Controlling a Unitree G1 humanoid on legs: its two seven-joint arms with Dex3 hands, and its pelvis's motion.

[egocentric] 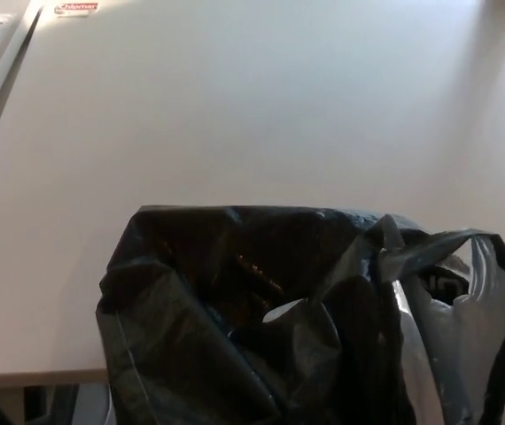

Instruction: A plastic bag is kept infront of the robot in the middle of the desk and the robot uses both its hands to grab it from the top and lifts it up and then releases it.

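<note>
Head view shows the black plastic bag (261, 319) crumpled at the near edge of the white desk (235, 115), one handle loop at its right. Neither robot hand is in view, so grip and lift stage cannot be judged.

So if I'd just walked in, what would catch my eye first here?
A crumpled black plastic bag fills the lower part of the view, at the near edge of a pale desk, with one handle loop standing open at the right. Far off, at the top left, lies a small red-and-white label. No robot hand shows.
</note>
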